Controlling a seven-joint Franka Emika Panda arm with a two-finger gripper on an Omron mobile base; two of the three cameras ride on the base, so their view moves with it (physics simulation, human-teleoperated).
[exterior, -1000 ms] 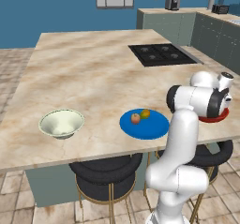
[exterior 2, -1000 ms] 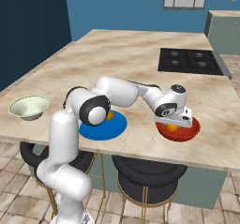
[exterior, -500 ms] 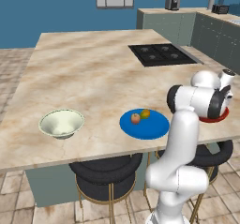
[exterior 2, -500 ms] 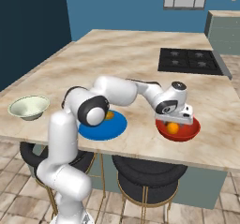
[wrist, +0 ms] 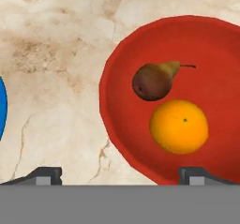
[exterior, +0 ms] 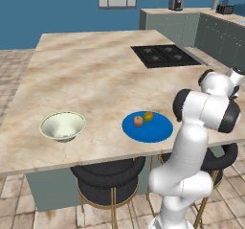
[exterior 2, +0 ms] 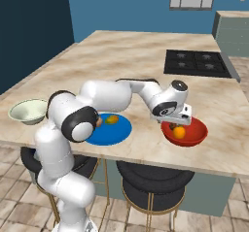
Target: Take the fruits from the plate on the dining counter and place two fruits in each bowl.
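claw (wrist: pixel 120 174) apart, empty, above red bowl (exterior 2: pixel 195 134) rim | orange (wrist: pixel 179 126) + brown fruit (wrist: pixel 152 81) in it | apple (exterior: pixel 138 121), green fruit (exterior: pixel 148 116) on plate (exterior: pixel 155 132) | risk: swinging toward plate low, finger clips rim, bowl slides

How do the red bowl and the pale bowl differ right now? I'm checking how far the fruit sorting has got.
The red bowl holds a brown pear and an orange; the pale bowl holds no fruit. The red bowl is shallow and glossy, while the pale bowl is deeper with flared sides. The gripper is above the red bowl's rim, away from the pale bowl. Both stand on the counter, either side of the blue plate.
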